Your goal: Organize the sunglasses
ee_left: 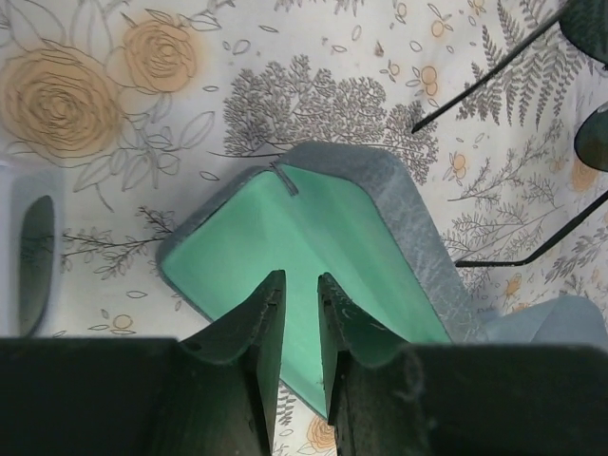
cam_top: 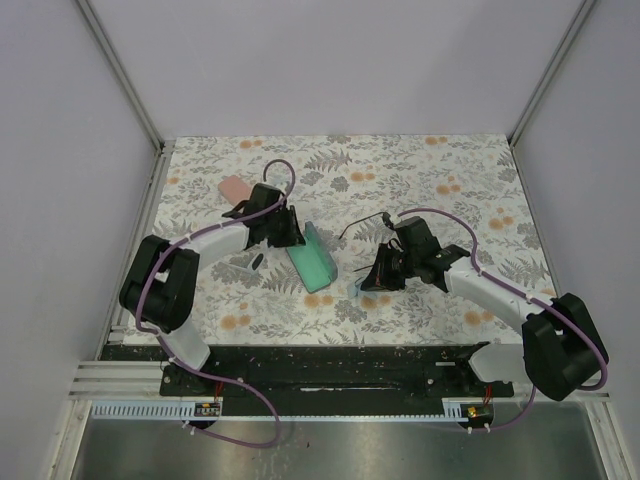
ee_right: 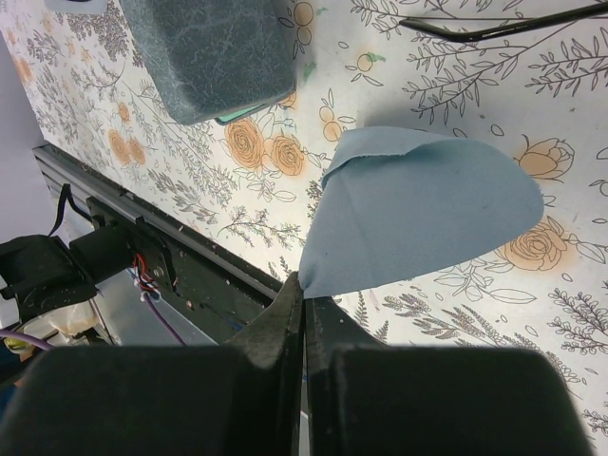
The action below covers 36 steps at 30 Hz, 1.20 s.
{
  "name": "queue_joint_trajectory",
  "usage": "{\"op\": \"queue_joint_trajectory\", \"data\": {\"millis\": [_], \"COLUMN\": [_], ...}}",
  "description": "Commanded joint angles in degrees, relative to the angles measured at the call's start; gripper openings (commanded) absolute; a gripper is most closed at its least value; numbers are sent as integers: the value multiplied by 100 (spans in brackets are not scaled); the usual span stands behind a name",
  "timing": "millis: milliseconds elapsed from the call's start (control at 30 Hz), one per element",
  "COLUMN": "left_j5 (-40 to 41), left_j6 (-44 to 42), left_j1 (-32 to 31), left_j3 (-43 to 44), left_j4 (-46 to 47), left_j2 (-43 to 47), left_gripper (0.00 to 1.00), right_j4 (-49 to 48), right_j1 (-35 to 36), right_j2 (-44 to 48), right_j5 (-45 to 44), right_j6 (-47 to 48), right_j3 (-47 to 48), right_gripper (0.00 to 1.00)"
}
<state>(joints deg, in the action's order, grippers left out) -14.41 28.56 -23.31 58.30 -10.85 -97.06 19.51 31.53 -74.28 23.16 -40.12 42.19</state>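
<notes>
The black thin-framed sunglasses (cam_top: 366, 225) lie unfolded mid-table; their temples (ee_left: 494, 68) show at the right of the left wrist view. The whitish-framed sunglasses (cam_top: 247, 266) lie near the left arm, one dark lens (ee_left: 35, 261) showing. My left gripper (ee_left: 299, 277) hangs over the green lining of the open grey-blue case (ee_left: 294, 237), jaws a little apart with nothing between them. My right gripper (ee_right: 302, 285) is shut on a corner of a light blue cloth (ee_right: 418, 204), lifted slightly off the table to the right of the case (cam_top: 314, 258).
A pink case (cam_top: 233, 188) lies behind the left gripper. The black base rail (cam_top: 330, 365) runs along the near edge, close under the right gripper. White walls and metal posts (cam_top: 120, 75) enclose the flowered table (cam_top: 450, 180).
</notes>
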Motion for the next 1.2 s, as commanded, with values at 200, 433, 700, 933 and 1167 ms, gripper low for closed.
{"op": "queue_joint_trajectory", "data": {"millis": [200, 433, 700, 933, 1167], "left_j5": [307, 659, 703, 554, 475], "left_j6": [212, 256, 141, -34, -87], "left_j1": [-235, -69, 230, 266, 292], "left_j3": [277, 997, 2412, 2994, 2537], "left_j4": [365, 408, 127, -128, -356], "left_j2": [-664, -1438, -2387, -2126, -887], "left_gripper": [20, 20, 20, 25, 36], "right_j4": [-167, -167, -351, -553, -773], "right_j1": [38, 37, 38, 432, 908], "right_j2": [-8, 203, 151, -332, -939], "right_j5": [-74, -224, -145, 189, 496], "right_j6": [-31, -119, -172, -101, -207], "right_j3": [70, -9, -62, 464, 1598], "right_gripper": [0, 0, 0, 0, 0]}}
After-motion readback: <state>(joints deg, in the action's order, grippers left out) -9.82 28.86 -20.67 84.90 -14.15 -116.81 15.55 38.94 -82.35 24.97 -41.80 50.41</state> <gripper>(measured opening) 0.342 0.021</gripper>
